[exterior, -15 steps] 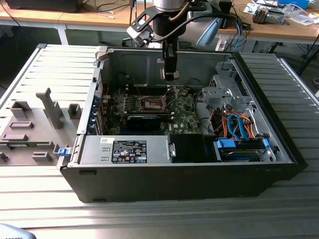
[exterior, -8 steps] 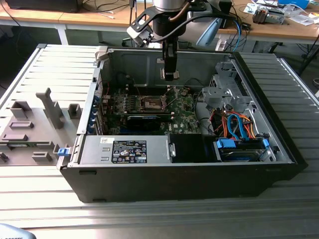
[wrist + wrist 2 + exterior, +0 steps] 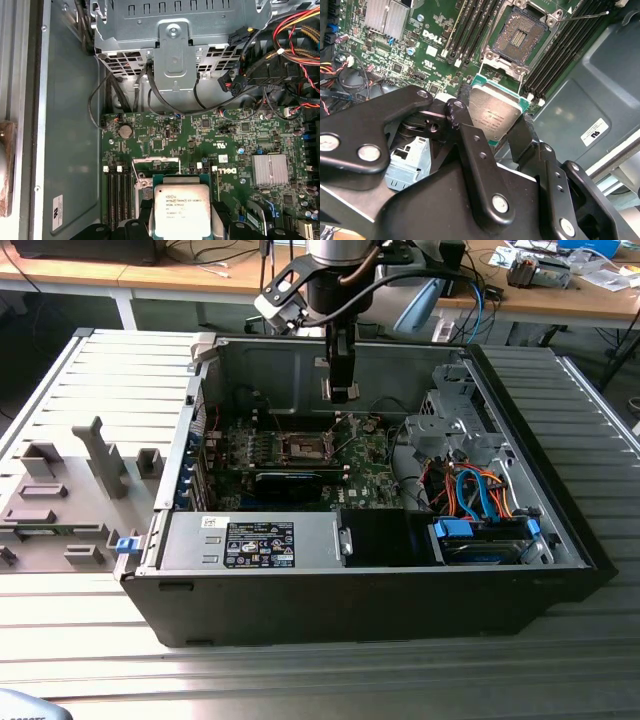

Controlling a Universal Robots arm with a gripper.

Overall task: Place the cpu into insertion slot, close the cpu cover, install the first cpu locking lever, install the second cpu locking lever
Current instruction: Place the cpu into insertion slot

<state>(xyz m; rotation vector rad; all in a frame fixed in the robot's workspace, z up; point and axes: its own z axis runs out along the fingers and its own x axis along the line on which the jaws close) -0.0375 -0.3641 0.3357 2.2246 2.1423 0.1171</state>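
None of the four steps is finished: the small square insertion slot with dark centre and silver rim [image 3: 303,448] lies bare and empty at the exterior view's centre. The black two-fingered gripper [image 3: 488,121] pinches the flat silver-grey square cpu [image 3: 496,115] by its edges, above the green circuit board [image 3: 165,145], short of the slot. The arm [image 3: 340,270] hangs straight down from the upper centre into the open black computer case [image 3: 400,610].

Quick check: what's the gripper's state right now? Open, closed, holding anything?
The gripper: closed on the cpu, holding it clear of the empty insertion slot.
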